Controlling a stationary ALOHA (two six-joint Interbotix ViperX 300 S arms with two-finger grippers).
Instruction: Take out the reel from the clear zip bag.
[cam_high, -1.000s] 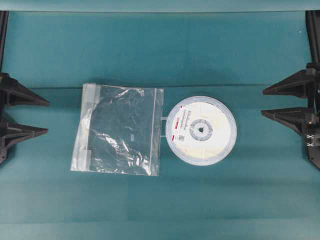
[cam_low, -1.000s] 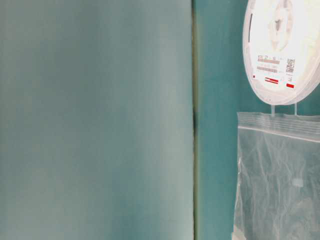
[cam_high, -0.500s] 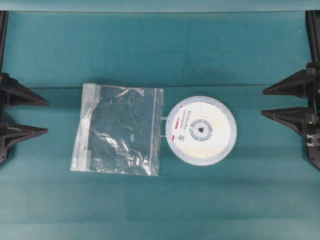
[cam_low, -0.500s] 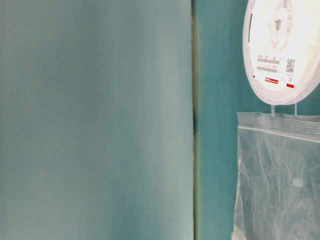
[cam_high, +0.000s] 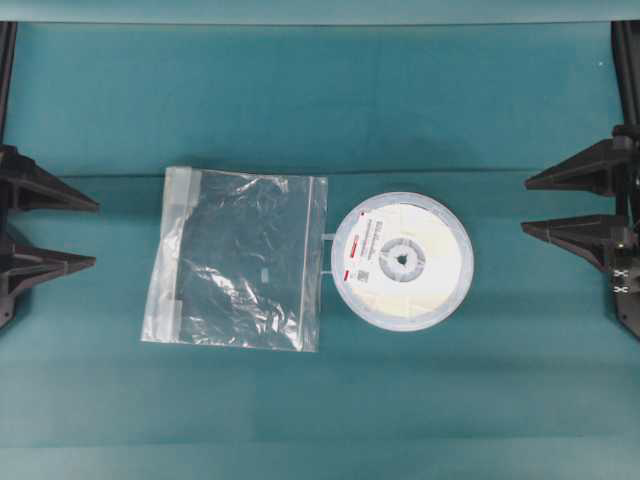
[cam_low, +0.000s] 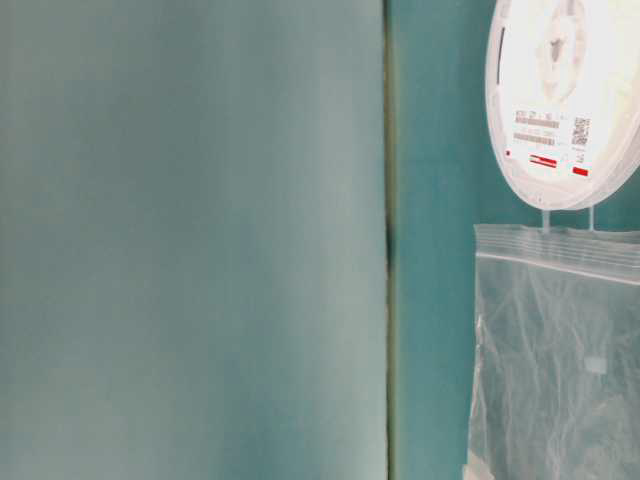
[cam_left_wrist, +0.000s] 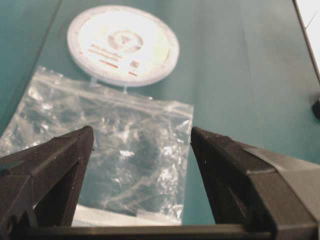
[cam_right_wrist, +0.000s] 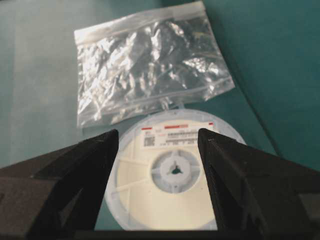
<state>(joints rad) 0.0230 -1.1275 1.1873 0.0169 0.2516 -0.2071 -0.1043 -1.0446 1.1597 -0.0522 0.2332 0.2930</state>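
The reel (cam_high: 402, 260) lies flat on the teal table, fully outside the clear zip bag (cam_high: 238, 258), just right of the bag's right edge; two thin strips bridge the small gap. It shows a white label with red marks (cam_right_wrist: 176, 134) and a grey hub. The bag is flat, crinkled and see-through with nothing visible inside. My left gripper (cam_high: 95, 233) stands open at the far left edge, well clear of the bag (cam_left_wrist: 115, 145). My right gripper (cam_high: 525, 205) stands open at the far right, apart from the reel (cam_right_wrist: 172, 172). Nothing is held.
A teal cloth covers the table (cam_high: 320, 100), with a fold line running across behind the bag and reel. The table-level view has a teal wall on its left and the reel (cam_low: 565, 95) above the bag (cam_low: 555, 350) at its right edge.
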